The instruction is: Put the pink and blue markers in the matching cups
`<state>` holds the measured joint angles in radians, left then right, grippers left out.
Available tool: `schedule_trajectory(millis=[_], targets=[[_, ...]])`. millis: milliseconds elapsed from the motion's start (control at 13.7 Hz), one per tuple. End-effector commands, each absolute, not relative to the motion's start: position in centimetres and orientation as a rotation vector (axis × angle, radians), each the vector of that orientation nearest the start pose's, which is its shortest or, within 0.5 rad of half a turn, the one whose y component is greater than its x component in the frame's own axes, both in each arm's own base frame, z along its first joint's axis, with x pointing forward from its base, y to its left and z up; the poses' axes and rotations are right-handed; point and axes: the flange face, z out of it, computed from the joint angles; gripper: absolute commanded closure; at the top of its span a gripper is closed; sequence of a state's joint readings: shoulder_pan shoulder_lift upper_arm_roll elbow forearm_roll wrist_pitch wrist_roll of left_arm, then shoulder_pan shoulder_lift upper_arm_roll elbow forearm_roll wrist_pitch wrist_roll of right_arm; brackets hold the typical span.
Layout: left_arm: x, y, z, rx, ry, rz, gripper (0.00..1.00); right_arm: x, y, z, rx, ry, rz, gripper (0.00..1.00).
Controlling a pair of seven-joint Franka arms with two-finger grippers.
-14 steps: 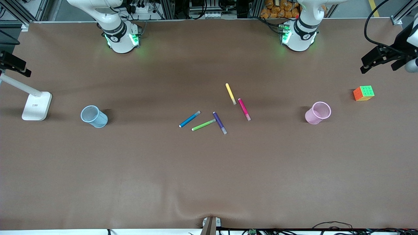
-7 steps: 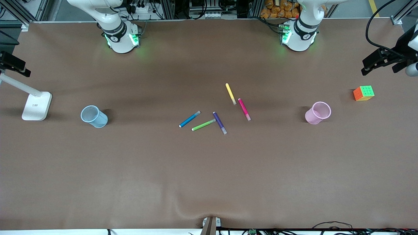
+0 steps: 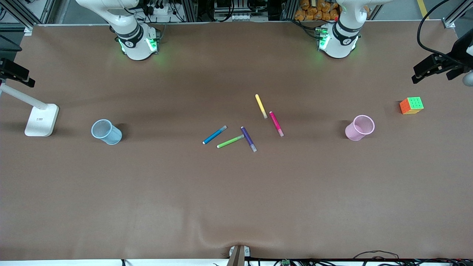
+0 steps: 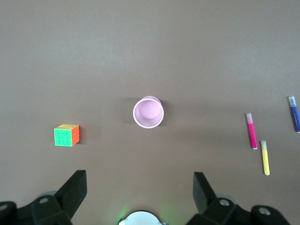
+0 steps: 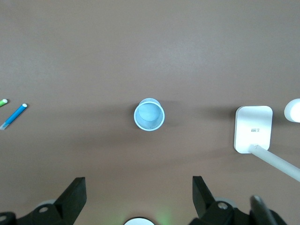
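Both arms wait raised: the left gripper hangs high over the pink cup and the right gripper high over the blue cup, each with fingers wide apart and empty. The pink marker and blue marker lie mid-table among yellow, green and purple pens, well apart from both cups. Bare table stretches toward the front camera's edge; a puzzle cube and a lamp base sit near the table ends.

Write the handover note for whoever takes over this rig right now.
Left gripper: open, high over the pink cup.
Right gripper: open, high over the blue cup.
Both cups stand upright, empty.
Pink marker and blue marker lie mid-table among the other pens.
Done: nothing.
Left: put each marker into its matching cup.
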<state>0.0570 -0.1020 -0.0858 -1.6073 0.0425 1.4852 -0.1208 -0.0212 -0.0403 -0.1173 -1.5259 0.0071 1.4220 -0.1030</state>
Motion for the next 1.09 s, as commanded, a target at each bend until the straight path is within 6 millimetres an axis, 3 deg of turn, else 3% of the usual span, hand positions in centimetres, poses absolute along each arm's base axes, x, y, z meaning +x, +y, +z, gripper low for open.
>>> schedule_trajectory(millis=[0,438,657,1022], targets=[[52.6,-1.7,64.1,-3.084,-0.138,0.093,0.0,52.3,-7.7,65.6,-3.1,0.063,0.103,0.0],[54.6,-2.6,60.5,-3.094,-0.135,0.197,0.0,52.7,-7.7,65.0,-3.1,0.064,0.117,0.0],[55.5,-5.1,57.6,-3.079,-0.161,0.283,0.0,52.7,-7.7,65.1,-3.1,0.064,0.112,0.0],[57.3,-11.7,50.6,-3.054,-0.26,0.47,0.0,53.0,-7.8,64.9,-3.101,0.064,0.11,0.0]])
